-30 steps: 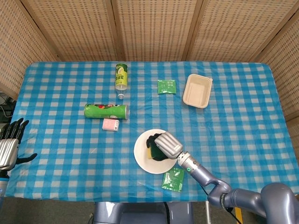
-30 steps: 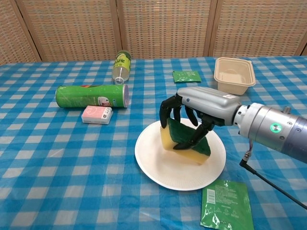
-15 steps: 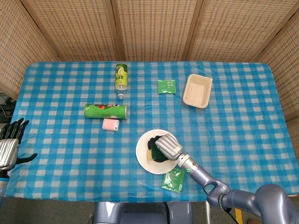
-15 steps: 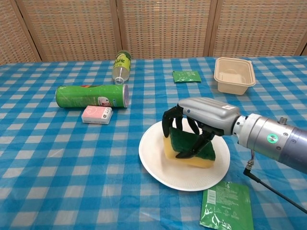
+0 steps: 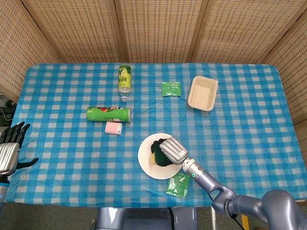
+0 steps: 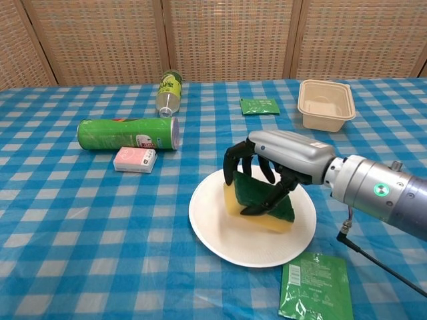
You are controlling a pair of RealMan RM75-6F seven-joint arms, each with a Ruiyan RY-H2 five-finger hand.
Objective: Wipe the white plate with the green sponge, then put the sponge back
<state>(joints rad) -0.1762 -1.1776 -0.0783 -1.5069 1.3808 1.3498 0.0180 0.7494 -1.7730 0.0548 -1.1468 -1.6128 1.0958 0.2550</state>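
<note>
The right hand [image 6: 267,175] grips the sponge [image 6: 259,203], its dark fingers [image 6: 231,167] curled over the green top face while the yellow underside presses on the plate [image 6: 252,220]. In the head view the same hand [image 5: 169,150] covers most of the sponge [image 5: 155,158], which sits near the centre of the plate [image 5: 145,162], at about 6 o'clock on the surface [image 5: 249,124].

The sponge looks soft and light: a yellow foam body under a green scouring layer. It should give under pressure, so a grip across its two long sides, as here, suits it better than a pinch at a corner, which would likely fold it. The scouring face gives some bite against slipping.

The plate is the trickier part. It looks thin, light and probably disposable, and nothing pins it down, so hard wiping strokes may drag it over the cloth. Gentle downward pressure is the safer choice.

The left hand [image 5: 9,148] is at the 8 o'clock edge, well apart from everything, fingers spread and holding nothing.
</note>
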